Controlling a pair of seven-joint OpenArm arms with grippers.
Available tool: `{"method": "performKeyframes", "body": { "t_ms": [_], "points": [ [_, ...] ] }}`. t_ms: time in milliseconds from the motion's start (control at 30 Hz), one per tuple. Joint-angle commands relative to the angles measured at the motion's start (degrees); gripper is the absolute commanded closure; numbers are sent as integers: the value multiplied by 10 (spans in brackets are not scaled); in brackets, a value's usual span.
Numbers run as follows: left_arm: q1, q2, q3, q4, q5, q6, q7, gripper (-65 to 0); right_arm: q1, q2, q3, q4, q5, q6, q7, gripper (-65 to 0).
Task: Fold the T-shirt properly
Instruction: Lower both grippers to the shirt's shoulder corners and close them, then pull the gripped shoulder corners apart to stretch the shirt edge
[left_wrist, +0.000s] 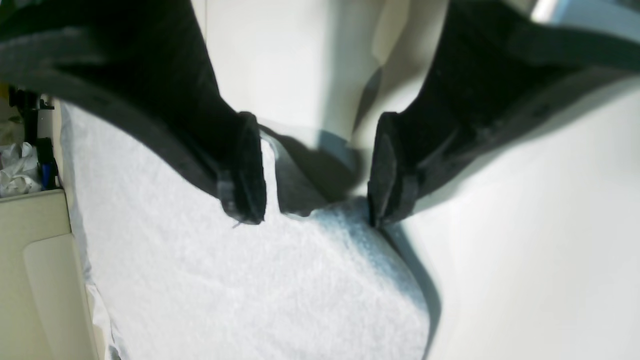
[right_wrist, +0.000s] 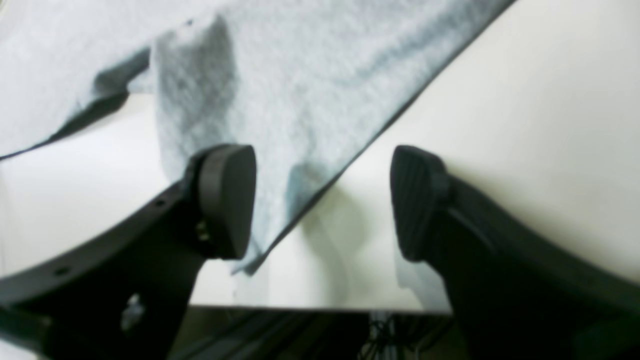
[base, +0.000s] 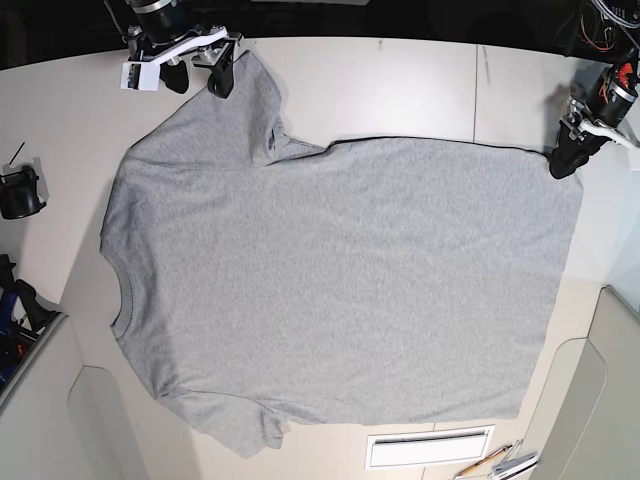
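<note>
The grey T-shirt (base: 340, 280) lies spread flat on the table, plain side up, with the collar at the left and the hem at the right. My right gripper (base: 200, 78) is at the far left sleeve. In the right wrist view it (right_wrist: 320, 205) stands open, and the sleeve's edge (right_wrist: 280, 165) runs between its fingers. At the far hem corner hovers my left gripper (base: 563, 160). The left wrist view shows it (left_wrist: 317, 197) open, one finger (left_wrist: 245, 170) over the cloth and the other (left_wrist: 392, 175) over bare table, with the shirt's corner (left_wrist: 330, 220) between them.
A black object (base: 20, 190) sits at the table's left edge. A white strip (base: 430, 447) and some pens (base: 495, 462) lie near the front edge. Beige panels (base: 575, 400) flank the front corners. The table's edge (right_wrist: 310, 306) runs just below my right gripper.
</note>
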Motion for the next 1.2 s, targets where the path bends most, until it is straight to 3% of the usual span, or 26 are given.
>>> {"method": "performKeyframes", "body": {
  "t_ms": [0, 100, 200, 300, 467, 533, 700, 1167],
  "points": [
    [7, -2, 5, -3, 35, 21, 39, -349, 2, -2, 1, 0, 2, 0, 0, -417],
    [7, -2, 5, -3, 35, 21, 39, -279, 16, -12, 1, -14, 2, 1, 0, -416],
    [7, -2, 5, -3, 35, 21, 39, -274, 25, -21, 0, -32, 2, 13, -1, -372],
    [7, -2, 5, -3, 35, 21, 39, -263, 24, -22, -2, -37, 2, 38, -2, -287],
    [7, -2, 5, -3, 35, 21, 39, -172, 25, -22, -3, -37, 0, 106, -2, -88],
    [7, -2, 5, -3, 32, 19, 38, -144, 25, -22, -3, -37, 0, 110, -2, -4],
    [7, -2, 5, -3, 31, -50, 1, -4, 25, -22, -2, -37, -15, 110, 11, 0],
    [7, -2, 4, -3, 31, -51, -2, 0, 25, -22, -1, -37, -17, 110, 16, 0]
  ]
}}
